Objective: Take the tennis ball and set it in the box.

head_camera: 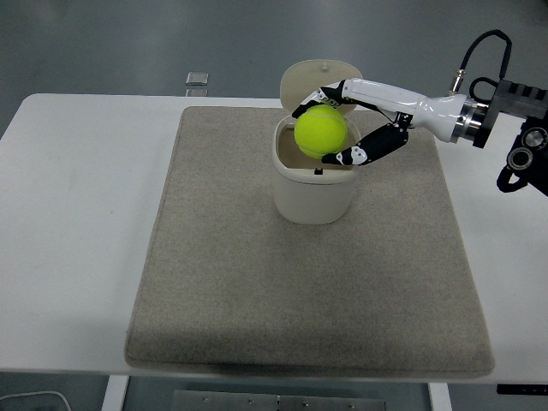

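The right hand (336,127) reaches in from three o'clock, fingers curled around the yellow tennis ball (321,132), holding it directly over the open mouth of the cream box (313,187). The box's lid (318,75) stands upright at twelve o'clock. The box sits on a grey mat (257,282) covering the white desk (77,231).

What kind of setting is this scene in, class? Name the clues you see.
Probably a robotics lab or test bench: a plain white table with a grey mat, and a robot's right hand holding a tennis ball over an open-lidded box.
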Robot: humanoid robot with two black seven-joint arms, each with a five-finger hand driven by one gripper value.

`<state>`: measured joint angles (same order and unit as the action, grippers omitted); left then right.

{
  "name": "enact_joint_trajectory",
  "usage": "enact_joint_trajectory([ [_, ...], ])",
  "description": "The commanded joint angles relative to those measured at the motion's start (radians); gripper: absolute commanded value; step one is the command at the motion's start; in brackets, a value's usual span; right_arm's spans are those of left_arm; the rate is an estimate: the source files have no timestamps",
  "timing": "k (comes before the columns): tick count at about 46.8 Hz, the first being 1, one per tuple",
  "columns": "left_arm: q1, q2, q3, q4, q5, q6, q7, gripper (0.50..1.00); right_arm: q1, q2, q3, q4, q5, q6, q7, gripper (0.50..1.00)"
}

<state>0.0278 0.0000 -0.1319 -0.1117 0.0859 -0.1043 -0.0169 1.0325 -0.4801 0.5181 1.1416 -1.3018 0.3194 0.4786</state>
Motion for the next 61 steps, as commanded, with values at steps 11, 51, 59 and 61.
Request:
enact_joint_trajectory([
  [11,0.000,0.000,0.000,0.000,0.000,0.000,0.000,0.992,-0.008,-0.003,-0.006,-0.006,0.001,0.001,0.000,0.860],
  [51,0.000,0.000,0.000,0.000,0.000,0.000,-0.001,0.992,-0.058,-0.204,0.000,-0.016,0.516,0.267,-0.095,0.860],
  [59,0.000,0.000,0.000,0.000,0.000,0.000,0.000,0.992,-0.097,-0.198,0.000,-0.083,0.648,0.239,-0.123,0.860],
  [61,0.000,0.000,0.000,0.000,0.000,0.000,0.000,0.992,-0.103,-0.192,-0.001,-0.098,0.686,0.225,-0.124,0.860],
])
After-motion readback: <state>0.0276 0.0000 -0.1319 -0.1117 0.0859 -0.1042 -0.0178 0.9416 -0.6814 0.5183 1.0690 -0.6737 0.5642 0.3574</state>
